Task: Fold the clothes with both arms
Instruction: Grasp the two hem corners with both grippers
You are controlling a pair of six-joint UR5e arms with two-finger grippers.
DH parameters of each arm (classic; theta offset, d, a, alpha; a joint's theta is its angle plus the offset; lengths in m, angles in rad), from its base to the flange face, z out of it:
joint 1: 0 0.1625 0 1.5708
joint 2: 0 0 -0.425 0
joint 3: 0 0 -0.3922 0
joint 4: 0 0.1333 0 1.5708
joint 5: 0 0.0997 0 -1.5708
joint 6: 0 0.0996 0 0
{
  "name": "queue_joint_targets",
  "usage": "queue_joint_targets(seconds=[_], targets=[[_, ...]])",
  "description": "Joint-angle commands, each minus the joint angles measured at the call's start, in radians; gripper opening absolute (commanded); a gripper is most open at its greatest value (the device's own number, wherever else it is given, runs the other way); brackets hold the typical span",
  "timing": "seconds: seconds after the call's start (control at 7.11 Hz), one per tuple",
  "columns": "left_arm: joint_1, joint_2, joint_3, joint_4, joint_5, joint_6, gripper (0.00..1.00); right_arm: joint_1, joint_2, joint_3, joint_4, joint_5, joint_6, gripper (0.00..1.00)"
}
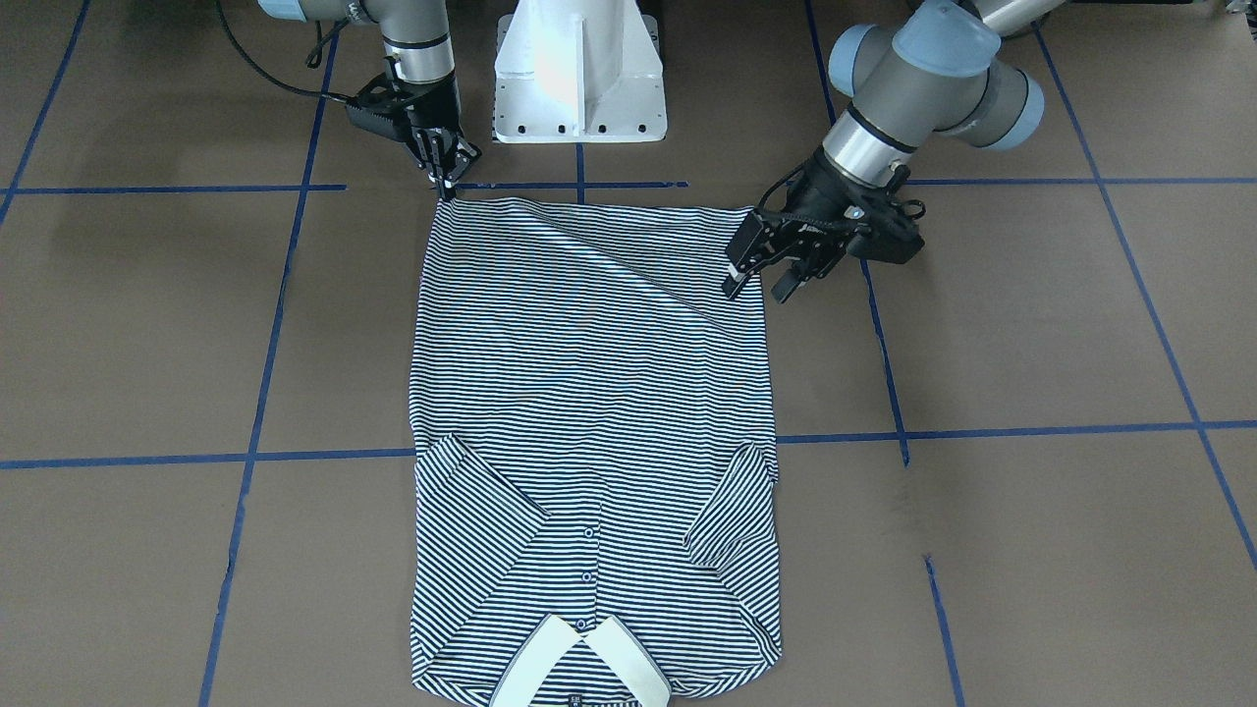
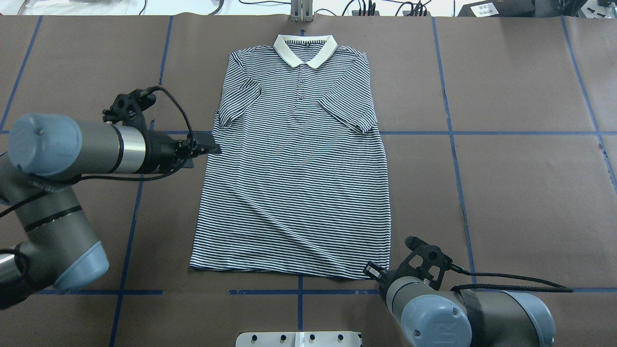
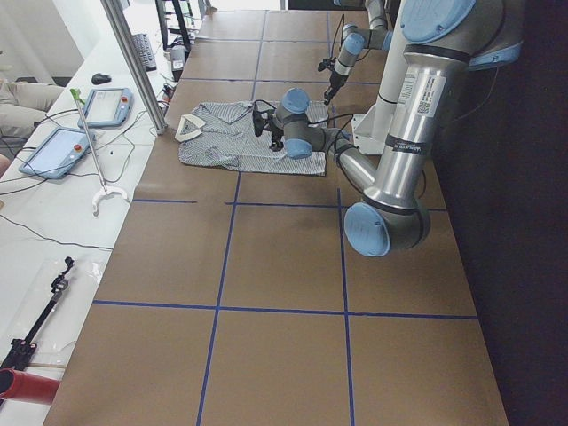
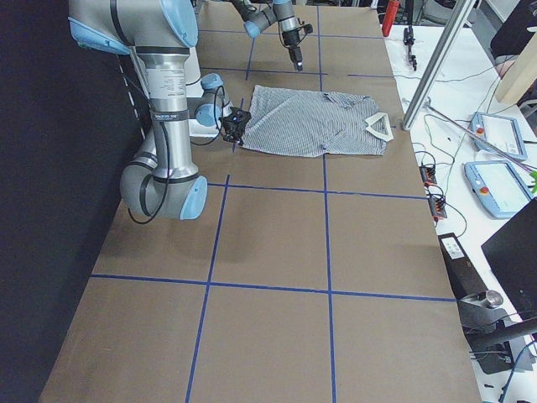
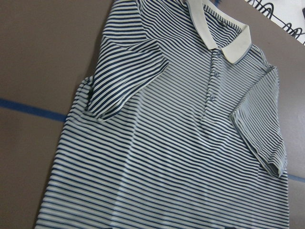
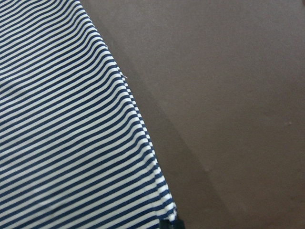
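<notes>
Exterior front-facing: left hand agape, empty.

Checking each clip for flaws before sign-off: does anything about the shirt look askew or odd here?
Mostly tidy. One diagonal ridge crosses the polo shirt near its hem, running from the corner at the right gripper toward the open left gripper; elsewhere the fabric lies flat.
</notes>
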Motion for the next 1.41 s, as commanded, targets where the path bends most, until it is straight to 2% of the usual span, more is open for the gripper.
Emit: queue_joint_targets(seconds=[0.0, 0.28, 0.56, 0.98, 1.27], targets=[[0.179, 0.102, -0.080, 0.116, 0.169, -0.099, 0.79, 0.007, -0.002, 0.016, 0.001, 0.001, -0.005, 0.00], [0.292, 0.095, -0.100, 0.283, 0.254, -0.107, 0.79, 0.011, 0.000, 0.016, 0.000, 0.004, -0.026, 0.00], [0.326, 0.095, -0.100, 0.321, 0.254, -0.116, 0.76, 0.008, 0.005, 0.016, 0.000, 0.007, -0.028, 0.00], [0.360, 0.095, -0.102, 0.322, 0.253, -0.116, 0.64, 0.010, 0.008, 0.016, 0.000, 0.007, -0.026, 0.00], [0.372, 0.095, -0.102, 0.345, 0.253, -0.128, 0.43, 0.008, 0.008, 0.014, 0.000, 0.007, -0.025, 0.00]])
